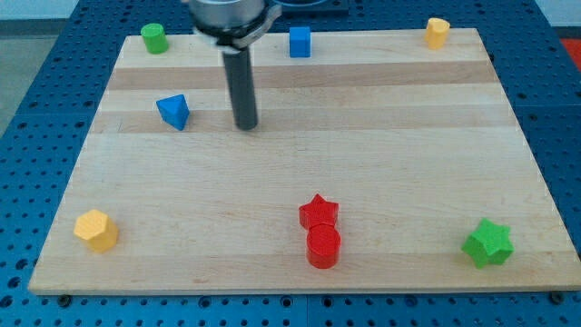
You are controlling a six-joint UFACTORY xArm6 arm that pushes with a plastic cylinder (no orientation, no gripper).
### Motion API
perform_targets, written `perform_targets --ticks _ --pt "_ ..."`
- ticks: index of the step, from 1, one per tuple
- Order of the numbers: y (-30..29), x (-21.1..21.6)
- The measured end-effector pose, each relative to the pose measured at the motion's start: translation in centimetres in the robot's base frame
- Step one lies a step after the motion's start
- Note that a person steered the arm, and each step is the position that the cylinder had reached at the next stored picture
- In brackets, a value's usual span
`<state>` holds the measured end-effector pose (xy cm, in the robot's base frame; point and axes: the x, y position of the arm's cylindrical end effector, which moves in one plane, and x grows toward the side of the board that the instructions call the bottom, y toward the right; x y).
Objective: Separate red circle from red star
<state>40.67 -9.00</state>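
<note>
The red circle point(323, 247) sits near the view's bottom centre of the wooden board point(390, 145). The red star point(319, 212) lies just above it, touching it. My tip point(246, 126) rests on the board in the upper left part, well above and to the left of both red blocks. It stands to the right of the blue triangle point(173, 112), apart from it.
A green cylinder point(154, 38) stands at the top left corner, a blue cube point(300, 42) at top centre, a yellow block point(438, 32) at top right. A yellow hexagon point(96, 230) is at bottom left, a green star point(488, 242) at bottom right.
</note>
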Motion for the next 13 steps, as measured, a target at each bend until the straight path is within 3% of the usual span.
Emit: perform_targets --ticks 4,5,6,7,8,13 --pt "0.8 21.1" --pt "1.5 21.2" --pt "5.6 21.2" --pt "13.2 21.2" --pt "15.8 21.1" --pt "12.7 19.0"
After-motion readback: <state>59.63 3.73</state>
